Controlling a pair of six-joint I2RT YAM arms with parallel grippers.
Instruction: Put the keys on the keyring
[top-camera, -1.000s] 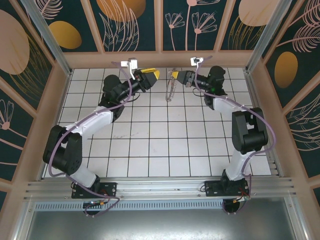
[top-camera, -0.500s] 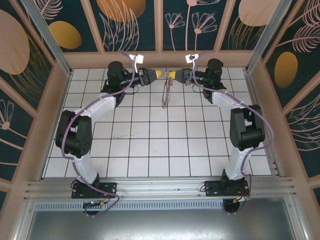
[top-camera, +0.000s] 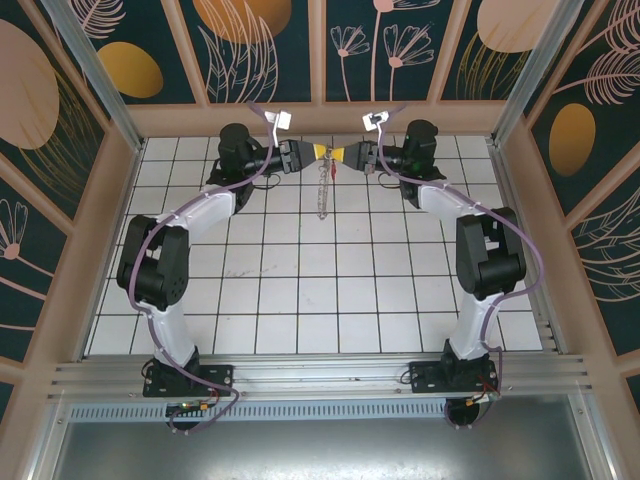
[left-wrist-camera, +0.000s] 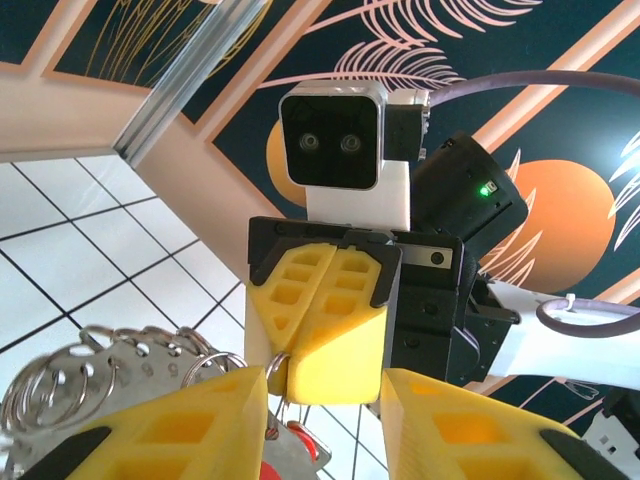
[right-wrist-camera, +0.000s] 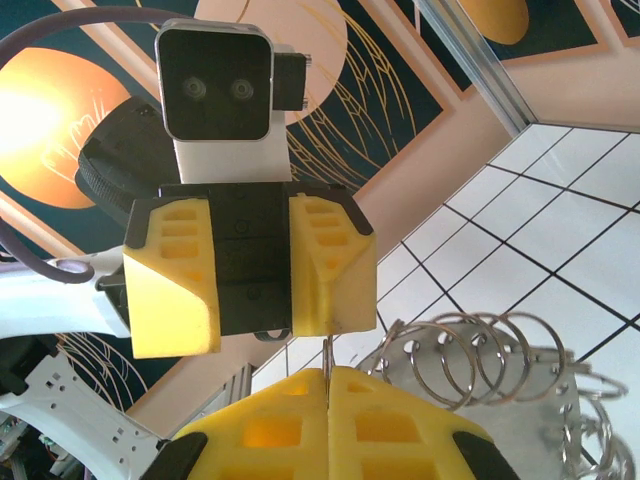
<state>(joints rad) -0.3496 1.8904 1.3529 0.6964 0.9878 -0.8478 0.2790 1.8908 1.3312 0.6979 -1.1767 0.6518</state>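
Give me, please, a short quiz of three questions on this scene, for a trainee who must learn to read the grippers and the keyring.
1. True or false: the right gripper is open.
2. The left gripper is: A) shut tight, B) open and facing the right gripper, C) pointing straight down.
3. Fill in: the key has a ___ head.

Key:
1. False; it is shut on the keyring.
2. B.
3. Red.
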